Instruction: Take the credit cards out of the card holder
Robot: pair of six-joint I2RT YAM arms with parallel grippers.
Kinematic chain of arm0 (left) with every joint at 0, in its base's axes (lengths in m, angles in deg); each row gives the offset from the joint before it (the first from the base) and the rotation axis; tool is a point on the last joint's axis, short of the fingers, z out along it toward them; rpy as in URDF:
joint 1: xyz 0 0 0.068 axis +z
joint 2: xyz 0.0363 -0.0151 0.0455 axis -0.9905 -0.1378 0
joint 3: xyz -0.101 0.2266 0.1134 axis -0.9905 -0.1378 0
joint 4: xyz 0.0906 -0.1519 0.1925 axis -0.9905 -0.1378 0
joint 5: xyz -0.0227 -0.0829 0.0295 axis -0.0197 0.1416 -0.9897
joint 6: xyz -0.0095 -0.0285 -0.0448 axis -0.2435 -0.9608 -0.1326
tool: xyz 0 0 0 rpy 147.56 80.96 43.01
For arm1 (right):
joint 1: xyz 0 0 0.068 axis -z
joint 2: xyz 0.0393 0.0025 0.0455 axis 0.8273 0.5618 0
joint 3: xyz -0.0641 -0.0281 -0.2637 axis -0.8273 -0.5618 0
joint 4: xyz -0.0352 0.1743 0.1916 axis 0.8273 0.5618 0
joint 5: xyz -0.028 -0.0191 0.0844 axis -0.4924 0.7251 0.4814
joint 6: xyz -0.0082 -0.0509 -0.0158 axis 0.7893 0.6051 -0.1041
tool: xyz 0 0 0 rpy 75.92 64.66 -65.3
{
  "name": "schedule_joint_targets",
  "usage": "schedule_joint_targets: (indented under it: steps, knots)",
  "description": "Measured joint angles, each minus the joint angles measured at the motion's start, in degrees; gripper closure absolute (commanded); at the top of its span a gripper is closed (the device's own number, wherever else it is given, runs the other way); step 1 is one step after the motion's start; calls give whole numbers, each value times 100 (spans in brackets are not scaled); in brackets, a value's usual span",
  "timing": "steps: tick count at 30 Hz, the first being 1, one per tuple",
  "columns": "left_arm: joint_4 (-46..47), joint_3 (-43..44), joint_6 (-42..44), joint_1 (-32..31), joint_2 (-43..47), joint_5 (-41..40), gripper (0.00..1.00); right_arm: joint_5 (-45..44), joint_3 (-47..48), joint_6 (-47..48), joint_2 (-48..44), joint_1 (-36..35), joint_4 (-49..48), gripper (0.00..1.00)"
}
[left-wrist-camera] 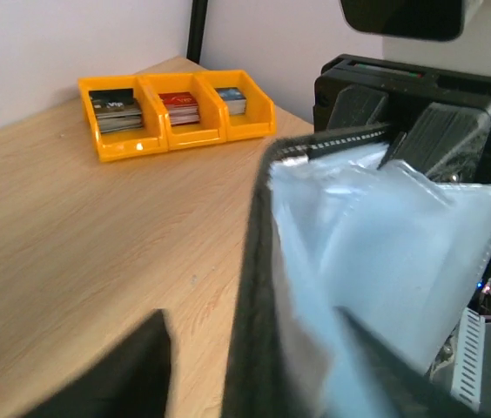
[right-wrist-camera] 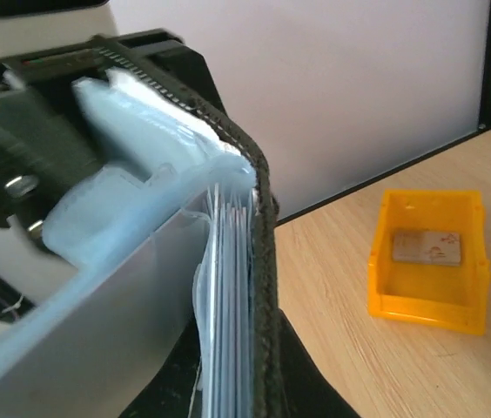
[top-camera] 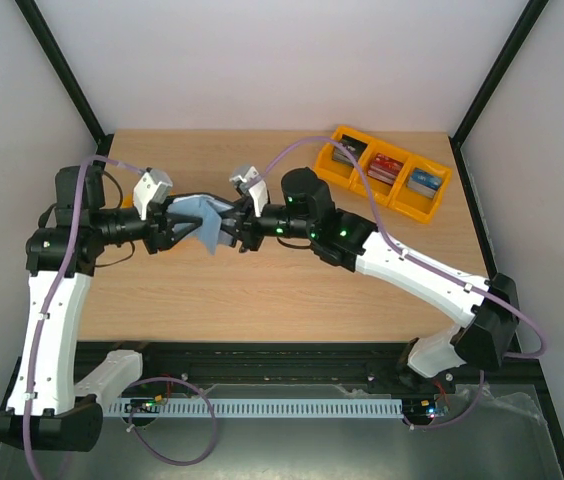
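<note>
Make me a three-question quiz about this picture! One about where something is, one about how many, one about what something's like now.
1. Where is the card holder? A on the table B between the left gripper and right gripper C in a tray
2. How many compartments has the long yellow tray? A two B three C five
3. The card holder is: A spread open B snapped shut C torn
Answers: 1B, the right gripper clamps it; 2B, three card stacks sit side by side; 3A, its pale-blue inside shows.
</note>
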Motion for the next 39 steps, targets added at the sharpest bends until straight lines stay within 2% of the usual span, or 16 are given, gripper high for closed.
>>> schedule_joint_targets:
  steps: [1, 2, 10, 15, 16, 17, 21, 23, 25, 29, 34, 39]
  knots:
    - [57, -17, -28, 22, 2, -17, 6, -68, 42, -42, 20, -7, 46, 99]
    - [111, -52, -52, 28, 20, -33, 1, -214, 105, -111, 50, -24, 101, 98]
    - [426, -345, -323, 28, 81, -321, 1, -1941, 1093, -737, 485, -225, 844, 98]
    - [608, -354, -498, 28, 48, -529, 2, -2498, 1478, -848, 787, -479, 1207, 98]
    - [654, -354, -542, 28, 33, -616, 8, -2514, 1519, -848, 822, -492, 1246, 98]
    - [708, -354, -579, 28, 13, -704, 19, -2511, 1539, -841, 848, -511, 1294, 98]
    - [811, -354, -697, 28, -39, -1021, 75, -2430, 1539, -741, 844, -525, 1429, 98]
    - [848, -354, -673, 31, -39, -1121, 96, -2277, 1530, -643, 815, -496, 1438, 98]
    - [844, -354, -678, 39, -39, -1093, 98, -2070, 1478, -531, 726, -472, 1429, 98]
    - [721, -354, -527, 61, 13, -660, 98, -1572, 1121, -310, 374, -380, 1320, 75]
    - [494, -354, -398, 232, 59, -208, 98, -1008, 616, -173, -92, -125, 964, 64]
    - [308, -354, -273, 282, 57, 177, 98, -562, 221, -66, -448, 238, 675, 43]
